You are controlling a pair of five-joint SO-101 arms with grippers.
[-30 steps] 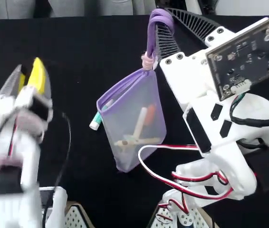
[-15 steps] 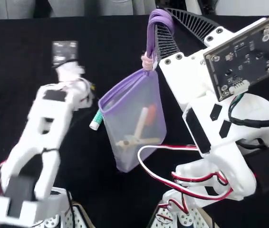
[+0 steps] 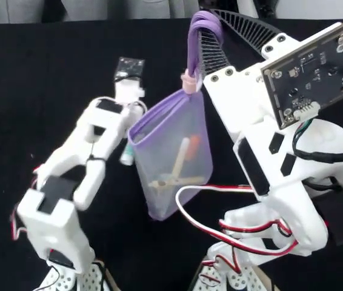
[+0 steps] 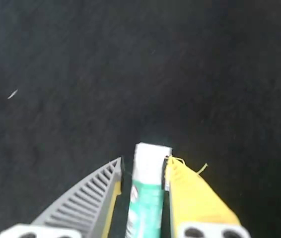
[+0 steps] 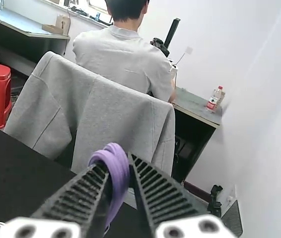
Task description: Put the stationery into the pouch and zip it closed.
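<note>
Down at the table, the left gripper (image 4: 143,163) straddled the marker (image 4: 146,203). Its yellow finger lay against one side, while a thin dark gap showed between the grey finger and the other side. The jaws were thus narrowly spread around the marker rather than plainly pinching it. The marker's long axis ran in line with the fingers, its white cap pointing out past their tips.

In the high view the marker lay on the black table (image 3: 38,73), slanted, just beside the open mouth of the pouch (image 3: 171,157) and half covered by the left arm. The left arm was clearly the nearer one.

The right gripper (image 5: 118,166) was pressed together on the pouch's purple strap (image 5: 111,163), and the pouch hung from it above the table. Several pieces of stationery (image 3: 180,163) already sat inside the translucent bag.

The mouth opened toward the left arm, so by my judgement the coming move called for a firm pinch, a short lift and a tilt to drop the marker in, cap or tail first. The zip was not yet drawn.
</note>
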